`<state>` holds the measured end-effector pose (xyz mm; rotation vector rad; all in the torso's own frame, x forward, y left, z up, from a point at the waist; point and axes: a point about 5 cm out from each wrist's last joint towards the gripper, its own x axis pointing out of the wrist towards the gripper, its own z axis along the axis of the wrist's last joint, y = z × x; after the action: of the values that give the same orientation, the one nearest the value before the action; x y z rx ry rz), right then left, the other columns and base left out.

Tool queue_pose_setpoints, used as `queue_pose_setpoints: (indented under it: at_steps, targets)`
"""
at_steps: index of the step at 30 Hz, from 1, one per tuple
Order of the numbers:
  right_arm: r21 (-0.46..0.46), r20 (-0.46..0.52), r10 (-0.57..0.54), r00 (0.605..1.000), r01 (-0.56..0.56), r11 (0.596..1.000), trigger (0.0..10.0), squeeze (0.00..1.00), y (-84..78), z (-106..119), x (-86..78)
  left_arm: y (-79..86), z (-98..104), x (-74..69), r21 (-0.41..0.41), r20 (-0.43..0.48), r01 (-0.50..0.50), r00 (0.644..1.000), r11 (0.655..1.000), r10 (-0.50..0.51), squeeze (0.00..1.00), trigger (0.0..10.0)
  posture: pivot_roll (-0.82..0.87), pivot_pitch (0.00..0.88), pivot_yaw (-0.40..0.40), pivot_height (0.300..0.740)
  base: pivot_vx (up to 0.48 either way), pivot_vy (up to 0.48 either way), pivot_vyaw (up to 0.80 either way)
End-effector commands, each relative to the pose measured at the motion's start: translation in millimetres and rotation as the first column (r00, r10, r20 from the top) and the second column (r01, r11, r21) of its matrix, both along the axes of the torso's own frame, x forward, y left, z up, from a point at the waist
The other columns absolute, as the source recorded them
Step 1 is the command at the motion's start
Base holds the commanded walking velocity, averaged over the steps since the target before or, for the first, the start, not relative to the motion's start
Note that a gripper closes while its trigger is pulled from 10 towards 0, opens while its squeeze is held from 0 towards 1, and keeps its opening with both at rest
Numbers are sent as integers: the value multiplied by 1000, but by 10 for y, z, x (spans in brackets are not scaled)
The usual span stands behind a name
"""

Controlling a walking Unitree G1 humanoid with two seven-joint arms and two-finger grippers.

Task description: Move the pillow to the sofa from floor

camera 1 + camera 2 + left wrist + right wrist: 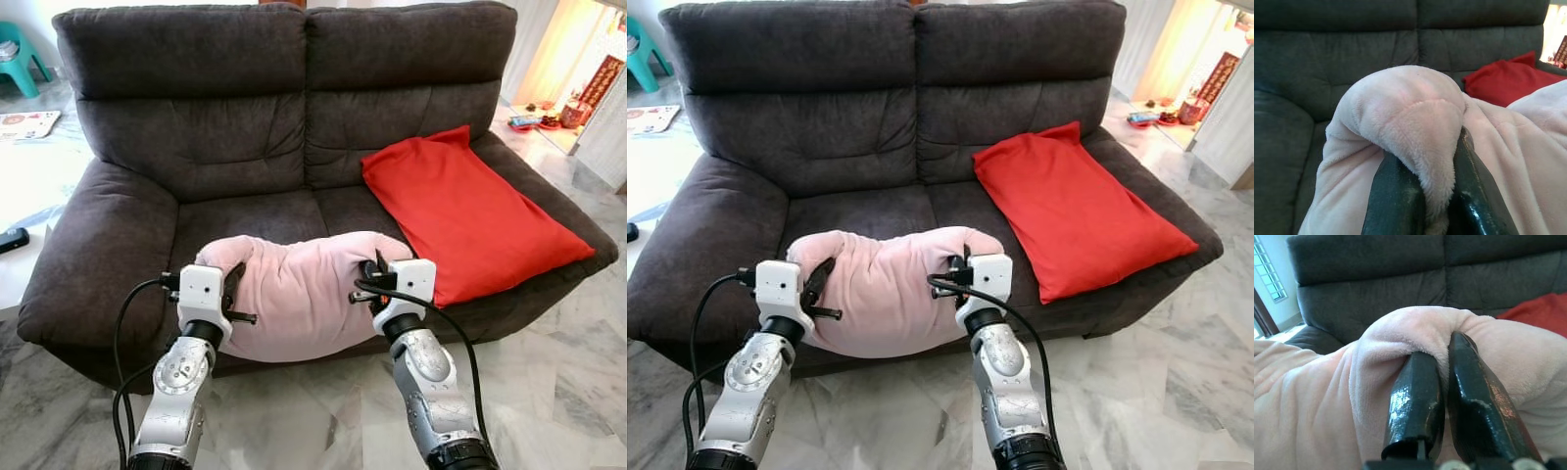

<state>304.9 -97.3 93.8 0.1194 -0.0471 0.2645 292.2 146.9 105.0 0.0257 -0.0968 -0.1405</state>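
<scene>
A pale pink plush pillow (299, 294) hangs in the air between my two arms, sagging in the middle, just in front of the dark grey sofa (245, 127) and level with its seat edge. My left gripper (231, 281) is shut on the pillow's left corner; in the left wrist view both black fingers (1396, 200) pinch a fold of pink fabric (1410, 112). My right gripper (377, 271) is shut on the right corner, with its fingers (1415, 406) squeezing the plush (1400, 333) between them.
A red pillow (465, 211) lies on the sofa's right seat, leaning against the backrest. The left seat (245, 220) is bare. Marble floor (549, 382) spreads around the sofa. A teal stool (18, 59) and a low table with papers (24, 122) stand at the far left.
</scene>
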Motion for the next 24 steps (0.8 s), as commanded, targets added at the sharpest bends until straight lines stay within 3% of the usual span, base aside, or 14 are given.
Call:
queue_pose_setpoints:
  at_steps: [1, 9, 24]
  targets:
    - [-4, 80, 106, 991, -106, 994, 10000, 0, 268, 174, 23, -87, 157, 26, 11, 64, 46, 997, 999, -47, 0, 10000, 170, 5, -32, 740, 0, 480, 0]
    - [-27, 94, 124, 988, -122, 992, 10000, 0, 293, 185, 15, -104, 167, 29, 8, 68, 50, 996, 999, -50, 0, 10000, 169, 7, -30, 740, 0, 443, 0]
    - [-26, 93, 112, 989, -110, 994, 10000, 0, 278, 184, 40, -170, 259, 39, 2, 107, 87, 990, 996, -86, 0, 10000, 169, 5, -22, 740, 0, 0, 0]
